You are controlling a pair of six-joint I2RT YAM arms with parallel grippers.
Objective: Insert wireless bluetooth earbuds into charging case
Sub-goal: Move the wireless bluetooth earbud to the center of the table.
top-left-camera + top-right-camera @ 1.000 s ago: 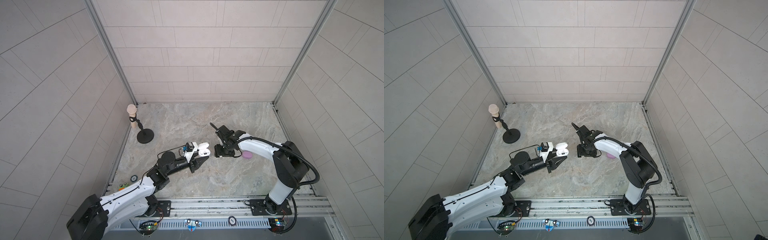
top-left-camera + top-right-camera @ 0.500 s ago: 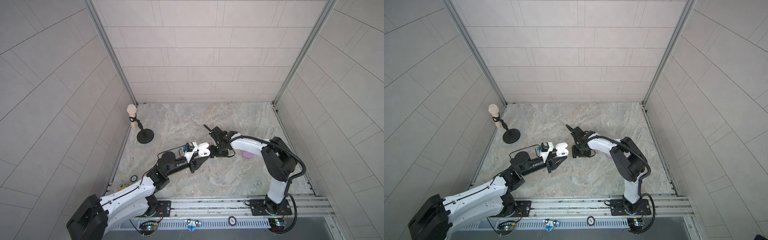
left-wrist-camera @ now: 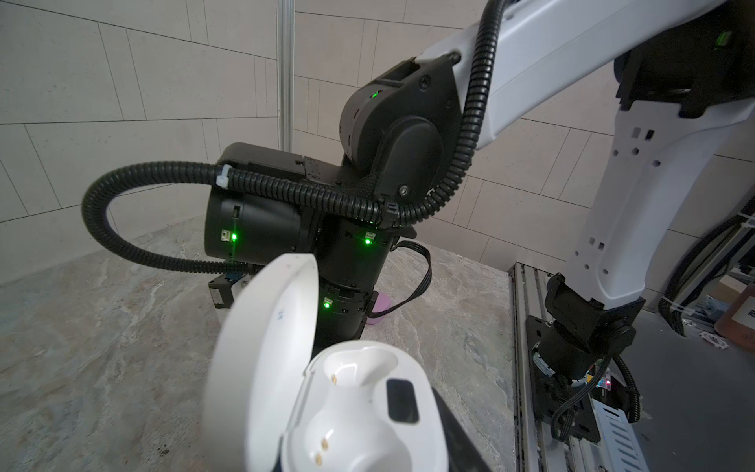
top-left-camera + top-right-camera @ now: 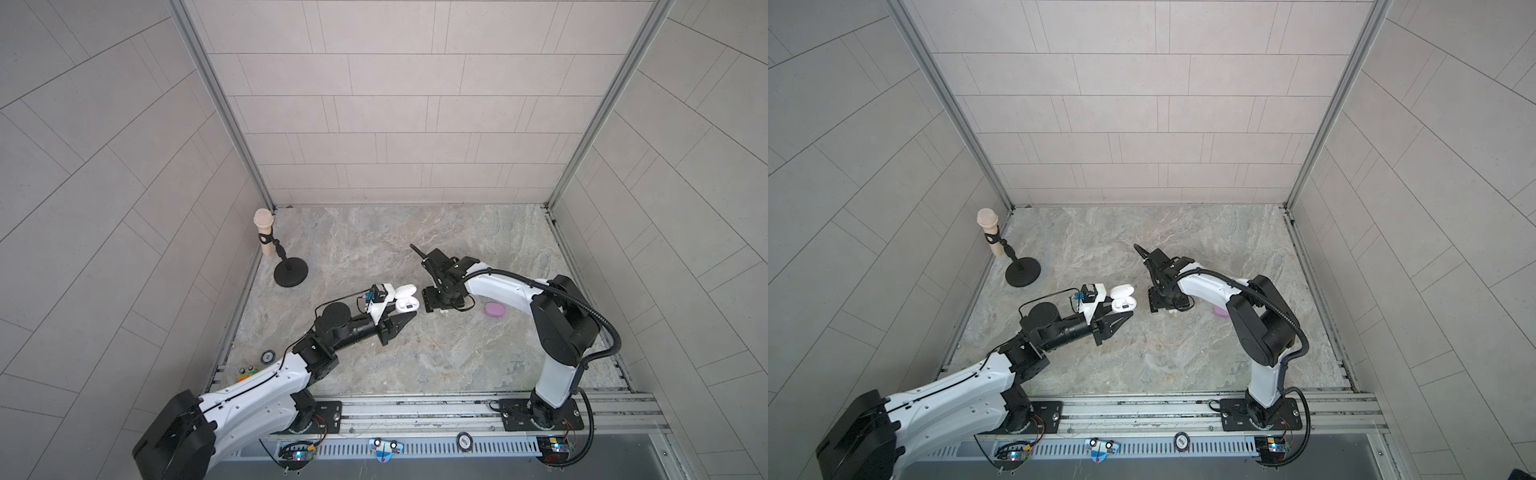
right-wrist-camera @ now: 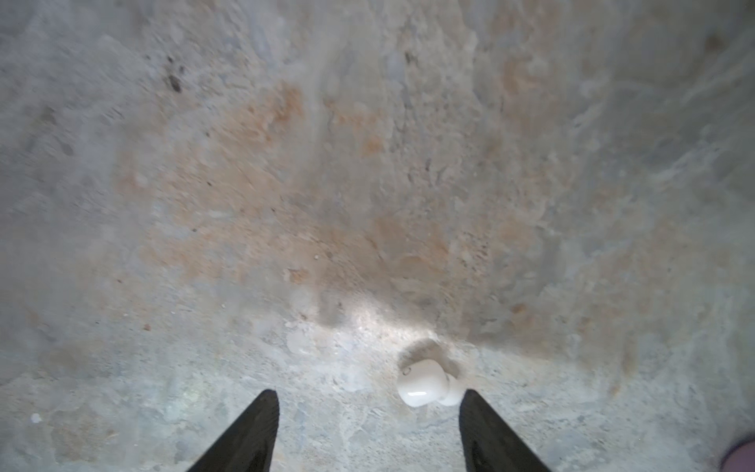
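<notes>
White earbud [image 5: 424, 384] beside right fingers [image 5: 488, 429]; case [image 3: 359, 412] marking illegible.

We get both top views from high over the rail end, tilted down toward the back wall and far off. They share the whole table [image 4: 436, 365], left arm [image 4: 257, 386] and right arm [image 4: 498, 286]. Left wrist view sits tight behind the open case [image 3: 355, 408], facing the right arm. Right wrist view looks straight down, close, with the earbud [image 5: 423, 386] just beside one finger of the right gripper [image 5: 367, 394].
</notes>
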